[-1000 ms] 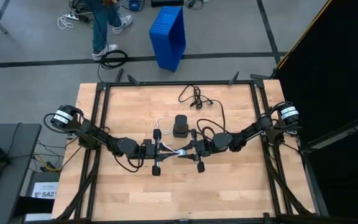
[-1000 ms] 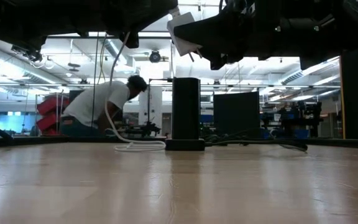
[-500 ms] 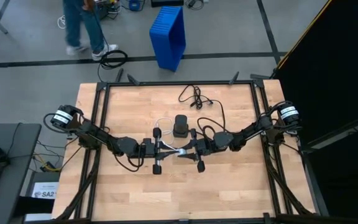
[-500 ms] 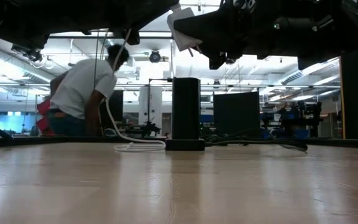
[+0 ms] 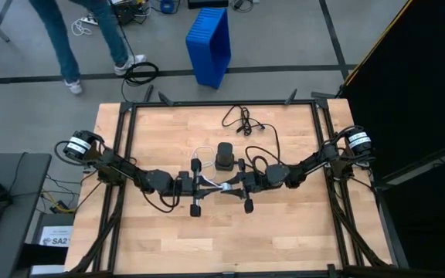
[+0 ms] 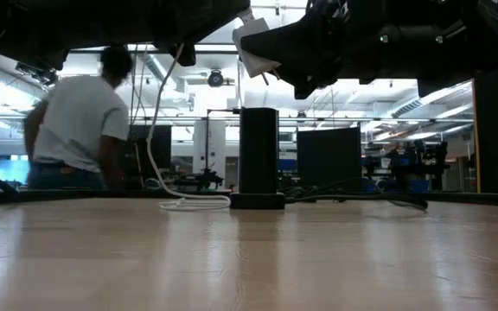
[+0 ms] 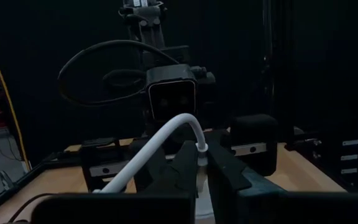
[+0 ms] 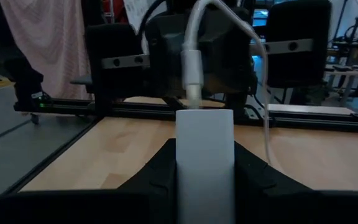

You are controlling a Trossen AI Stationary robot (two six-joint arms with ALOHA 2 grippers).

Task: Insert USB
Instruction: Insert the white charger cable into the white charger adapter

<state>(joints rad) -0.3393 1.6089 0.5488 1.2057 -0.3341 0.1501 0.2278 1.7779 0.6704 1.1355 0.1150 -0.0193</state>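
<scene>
Mid-tabletop (image 5: 284,224), the left tool (image 5: 205,185) grasps the USB (image 8: 193,65) plug, touching a white block (image 8: 204,158) clenched by the right tool (image 5: 232,186)

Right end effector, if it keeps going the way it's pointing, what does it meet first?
Probably the USB plug held by the left end effector, directly ahead of the white adapter that the right end effector grips. Depth is unclear.

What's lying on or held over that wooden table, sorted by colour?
White: 2 - the USB cable and a white block held in the right gripper.
Black: 2 - a black box and a black cord.
Total: 4.
</scene>
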